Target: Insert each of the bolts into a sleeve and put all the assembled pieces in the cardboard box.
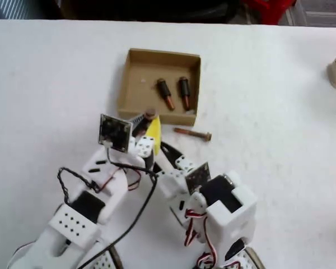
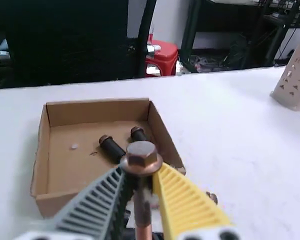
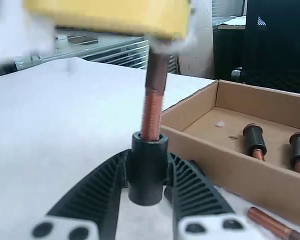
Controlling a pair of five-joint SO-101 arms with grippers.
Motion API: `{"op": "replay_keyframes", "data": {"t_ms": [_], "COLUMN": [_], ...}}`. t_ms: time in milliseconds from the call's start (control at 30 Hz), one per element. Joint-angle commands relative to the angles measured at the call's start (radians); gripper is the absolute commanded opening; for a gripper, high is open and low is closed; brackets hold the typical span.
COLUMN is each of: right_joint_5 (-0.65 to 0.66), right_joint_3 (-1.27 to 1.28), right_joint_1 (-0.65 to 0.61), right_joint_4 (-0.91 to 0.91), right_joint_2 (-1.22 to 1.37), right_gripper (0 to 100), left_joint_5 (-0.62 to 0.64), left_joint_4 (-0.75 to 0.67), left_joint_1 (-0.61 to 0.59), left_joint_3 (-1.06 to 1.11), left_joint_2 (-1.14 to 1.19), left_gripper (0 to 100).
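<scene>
While the left gripper (image 2: 139, 173) pinches the copper-coloured hex-head bolt (image 2: 141, 156) upright, its tip entering the black cylindrical sleeve (image 3: 148, 180) clamped by the right gripper (image 3: 147, 159) — beside the brown cardboard box (image 1: 125, 84) — hold shank plumb; lower slowly.

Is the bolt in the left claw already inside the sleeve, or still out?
Partly in: the bolt tip sits in the mouth of the sleeve held by the right claw; most of its shank is above.

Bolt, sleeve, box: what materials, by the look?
Held bolt: metal, likely copper-plated steel; shiny reddish hex head and threaded shank.
Held sleeve: matte black, probably plastic or rubber; can't tell which.
Cardboard box: plain brown card, raw cut edges.
</scene>
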Motion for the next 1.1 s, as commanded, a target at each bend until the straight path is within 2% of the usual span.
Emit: {"op": "replay_keyframes", "data": {"t_ms": [0,700,800,933,1067], "right_joint_5": [-0.002,-0.002,-0.002,-0.002,-0.002], "right_joint_3": [0.000,0.003,0.009,0.011,0.011], "right_joint_1": [0.019,0.053,0.062,0.068,0.070], "right_joint_4": [-0.007,-0.031,-0.038,-0.041,-0.048], "right_joint_2": [-0.036,-0.045,-0.047,-0.047,-0.047], "right_gripper": [1.6,1.9,1.9,2.0,2.0], "left_joint_5": [0.011,-0.014,-0.043,-0.003,-0.002], "left_joint_4": [0.101,0.304,0.305,0.302,0.302], "left_joint_1": [0.027,0.042,0.018,-0.048,-0.030], "left_joint_3": [-0.107,-0.103,-0.101,-0.097,-0.034], "left_joint_2": [-0.002,0.005,0.005,0.005,0.005], "left_gripper": [2,2,2,2,2]}}
